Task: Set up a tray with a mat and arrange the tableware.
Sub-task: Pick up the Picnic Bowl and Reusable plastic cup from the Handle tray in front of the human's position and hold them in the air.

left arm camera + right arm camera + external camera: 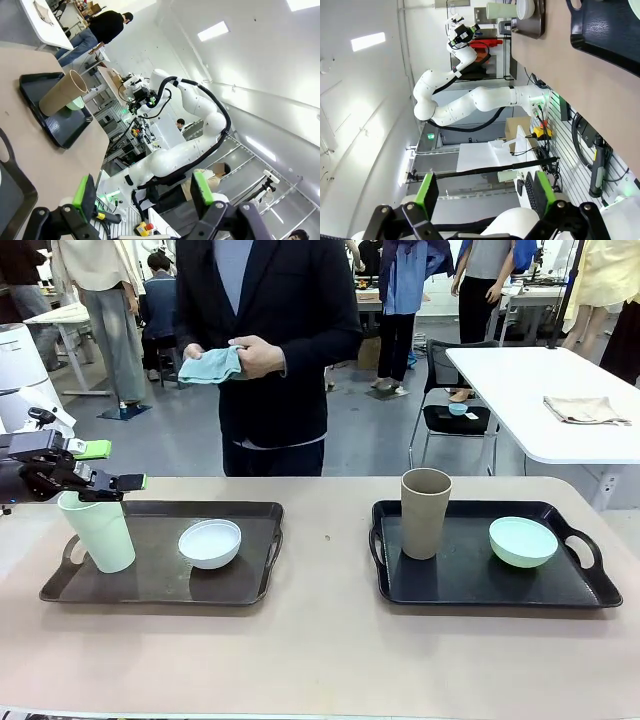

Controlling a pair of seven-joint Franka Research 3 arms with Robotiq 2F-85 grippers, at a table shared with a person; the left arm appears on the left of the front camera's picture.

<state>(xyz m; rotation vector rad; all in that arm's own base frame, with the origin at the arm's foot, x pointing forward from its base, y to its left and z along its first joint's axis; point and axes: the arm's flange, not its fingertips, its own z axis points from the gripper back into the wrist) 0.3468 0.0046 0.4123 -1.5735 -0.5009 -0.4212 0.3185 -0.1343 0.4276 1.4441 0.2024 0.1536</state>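
A pale green cup (97, 532) and a white bowl (210, 543) stand on the left dark tray (255, 560). The tan-brown cup (425, 513) and the mint green bowl (523, 541) stand on the right dark tray (460, 585). My left gripper (112, 466) hovers open well above the table, holding nothing. Its wrist view looks across at the tan cup (62, 92); the left gripper (144, 192) is open there. My right gripper (486, 192) is open and empty, off the table's side. The person holds a teal cloth (212, 365) in both hands.
A bare strip of tan table (325, 540) lies between the two trays, and more runs along the front edge. The person stands at the far edge, behind the left tray. A white table (540, 390) with a folded cloth stands farther back right.
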